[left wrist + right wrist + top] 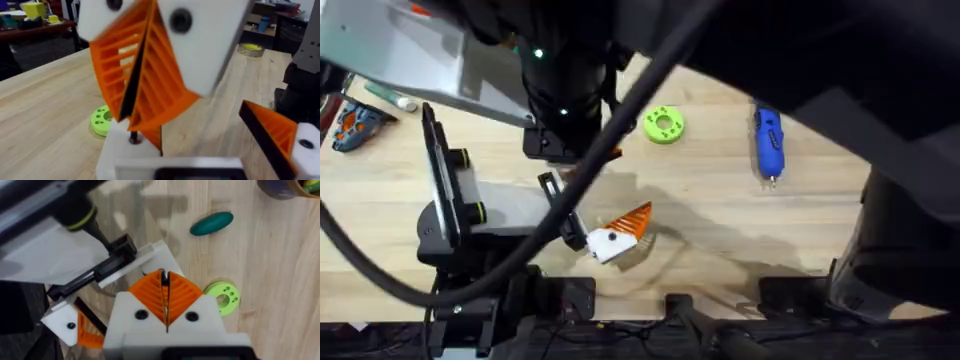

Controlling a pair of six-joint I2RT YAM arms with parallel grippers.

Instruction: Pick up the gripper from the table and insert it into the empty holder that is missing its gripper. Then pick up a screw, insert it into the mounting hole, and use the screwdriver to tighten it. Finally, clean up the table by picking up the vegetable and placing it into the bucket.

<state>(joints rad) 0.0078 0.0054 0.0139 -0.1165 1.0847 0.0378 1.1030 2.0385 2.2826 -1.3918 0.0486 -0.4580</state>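
Where the pale wooden table (720,220) lies closest to the arms' bases, a white wedge-shaped finger with an orange ribbed pad (620,235) is mounted on the left gripper, above the wood. It belongs to the black-bodied claw, and a black edge runs along its pad. A black rail (115,255) goes from this finger towards the holder (155,255), the plain white angular plastic bracket.

The right gripper (165,275), with white fingers and orange ribbed pads, comes down at the holder's edge. Its pads are pressed together, and a thin dark strip shows between them. I cannot tell if this strip is the small loose orange gripper block. I also cannot tell if the tips touch the holder. In the left wrist view the same pads stand just above a white block with a small dark pin. The left gripper is open.

A round lime-green plastic disc with holes (664,125) lies a little farther, just beside the right gripper. The slim blue pen-shaped screwdriver (768,145) lies well apart to the right, flat on the table, with its thin metal tip towards the bases.

Beyond the disc, the small dark green oblong toy vegetable (212,223) lies on bare wood. The round dark bucket with a yellow-orange rim (287,187) stands still farther, apart from the vegetable.
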